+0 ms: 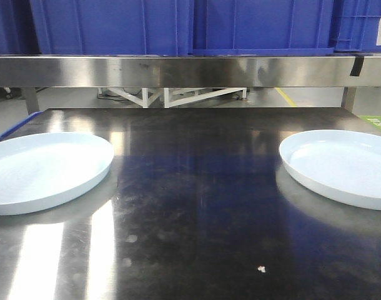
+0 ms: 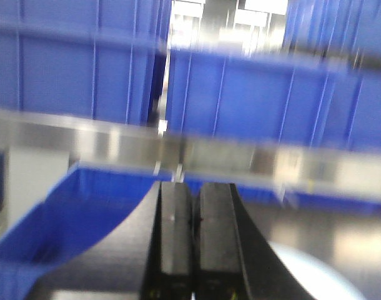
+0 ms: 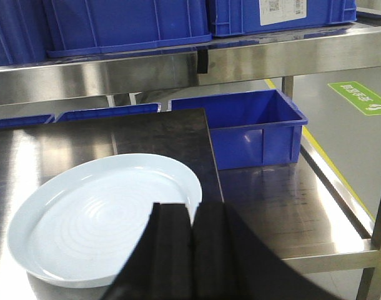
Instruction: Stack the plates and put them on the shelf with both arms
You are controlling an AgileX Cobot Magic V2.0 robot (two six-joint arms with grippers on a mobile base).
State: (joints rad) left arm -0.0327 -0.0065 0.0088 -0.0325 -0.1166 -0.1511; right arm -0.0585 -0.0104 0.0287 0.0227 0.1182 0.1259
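Note:
Two pale bluish-white plates lie flat and apart on the dark steel tabletop, one at the left (image 1: 44,172) and one at the right (image 1: 340,165). No gripper shows in the front view. In the right wrist view my right gripper (image 3: 192,206) is shut and empty, above the near right rim of the right plate (image 3: 97,219). The left wrist view is blurred by motion. There my left gripper (image 2: 195,187) is shut and empty, and a sliver of the left plate (image 2: 309,275) shows at the lower right. The shelf rail (image 1: 190,70) runs across the back, above the table.
Big blue crates (image 1: 115,25) fill the shelf level above the rail. An open blue bin (image 3: 253,131) stands right of the tabletop on a lower steel surface (image 3: 284,206). Another blue bin (image 2: 53,219) is at the table's left end.

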